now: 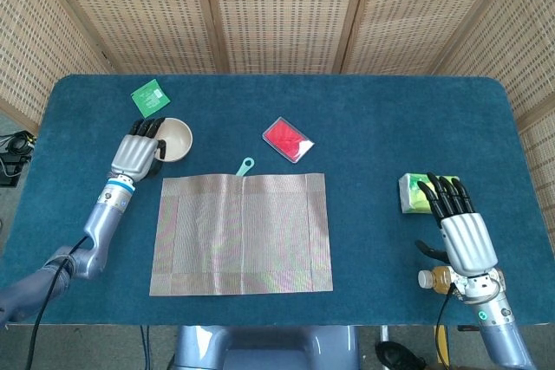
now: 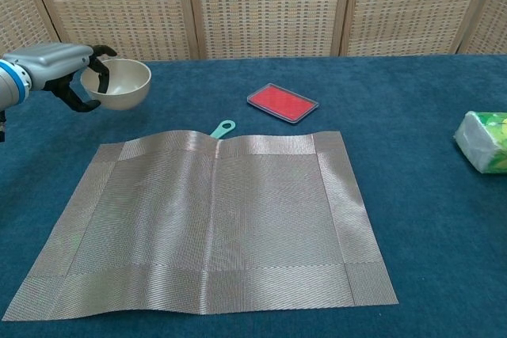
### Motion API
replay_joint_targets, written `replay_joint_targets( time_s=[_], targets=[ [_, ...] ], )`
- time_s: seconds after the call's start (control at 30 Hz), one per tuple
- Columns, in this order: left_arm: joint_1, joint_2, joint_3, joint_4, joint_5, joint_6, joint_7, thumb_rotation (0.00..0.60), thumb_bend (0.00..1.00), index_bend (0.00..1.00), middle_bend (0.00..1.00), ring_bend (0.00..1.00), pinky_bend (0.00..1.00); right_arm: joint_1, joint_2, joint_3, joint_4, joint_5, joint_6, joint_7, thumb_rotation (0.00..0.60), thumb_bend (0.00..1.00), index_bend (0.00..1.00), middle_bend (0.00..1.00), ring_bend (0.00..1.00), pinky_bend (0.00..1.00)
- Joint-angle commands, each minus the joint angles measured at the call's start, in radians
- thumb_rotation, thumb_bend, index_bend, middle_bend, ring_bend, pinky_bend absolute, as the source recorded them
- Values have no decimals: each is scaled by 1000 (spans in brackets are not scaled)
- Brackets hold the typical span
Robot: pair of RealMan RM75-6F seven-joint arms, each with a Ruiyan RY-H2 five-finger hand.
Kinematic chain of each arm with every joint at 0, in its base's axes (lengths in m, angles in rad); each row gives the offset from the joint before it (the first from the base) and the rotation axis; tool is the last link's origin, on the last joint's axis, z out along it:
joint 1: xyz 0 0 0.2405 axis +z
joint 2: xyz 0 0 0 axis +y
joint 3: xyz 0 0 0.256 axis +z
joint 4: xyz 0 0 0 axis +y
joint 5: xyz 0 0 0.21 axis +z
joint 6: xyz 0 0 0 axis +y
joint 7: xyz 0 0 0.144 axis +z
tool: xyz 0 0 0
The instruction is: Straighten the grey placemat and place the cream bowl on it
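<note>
The grey placemat (image 1: 242,232) (image 2: 212,221) lies flat and square to the table's front edge, in the middle of the blue cloth. My left hand (image 1: 136,150) (image 2: 57,65) grips the rim of the cream bowl (image 1: 178,139) (image 2: 123,85), fingers inside and thumb outside. In the chest view the bowl is lifted off the table and tilted, past the mat's far left corner. My right hand (image 1: 461,227) is held up at the front right with its fingers straight and apart, holding nothing; the chest view does not show it.
A green spoon handle (image 1: 245,165) (image 2: 223,128) pokes out from under the mat's far edge. A red flat case (image 1: 287,139) (image 2: 282,102) lies beyond it. A green card (image 1: 149,96), a green tissue pack (image 1: 414,194) (image 2: 483,142) and a small bottle (image 1: 432,279) are nearby.
</note>
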Motion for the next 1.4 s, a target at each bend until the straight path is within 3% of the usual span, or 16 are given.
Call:
replay_joint_targets(
  time_s=[0.03,0.23,0.4,0.6,0.83,1.2,1.27,1.3,1.4],
  targets=[
    [28,107,17,-223,94,128,44,600,454,685,0,0,0,0,1,0,-2,-2,2,0,600,0,36,0,0,0],
    [43,179,75,-475,221,198,80,600,454,696,0,0,0,-4,5,-1,-6,-6,9,3,600,0,36,0,0,0],
    [37,184,130,-582,287,179,106,600,454,696,0,0,0,-7,10,1,-9,-6,17,11,600,0,36,0,0,0],
    [31,149,176,-576,312,141,165,600,454,698,0,0,0,-8,16,2,-9,-5,17,19,600,0,36,0,0,0],
    [33,106,182,-552,268,105,220,600,454,699,0,0,0,-9,18,2,-11,-6,19,19,600,0,36,0,0,0],
    [32,87,207,-539,258,61,200,600,451,685,0,0,0,-9,18,3,-12,-5,18,16,600,0,36,0,0,0],
    [33,87,207,-540,252,57,207,600,433,645,0,0,0,-10,18,3,-13,-6,19,17,600,0,36,0,0,0],
    [34,88,207,-541,249,56,210,600,375,567,0,0,0,-10,19,3,-13,-6,20,17,600,0,36,0,0,0],
    [37,94,206,-551,236,54,216,600,58,141,0,0,0,-10,19,3,-14,-7,21,17,600,0,36,0,0,0]
  ],
)
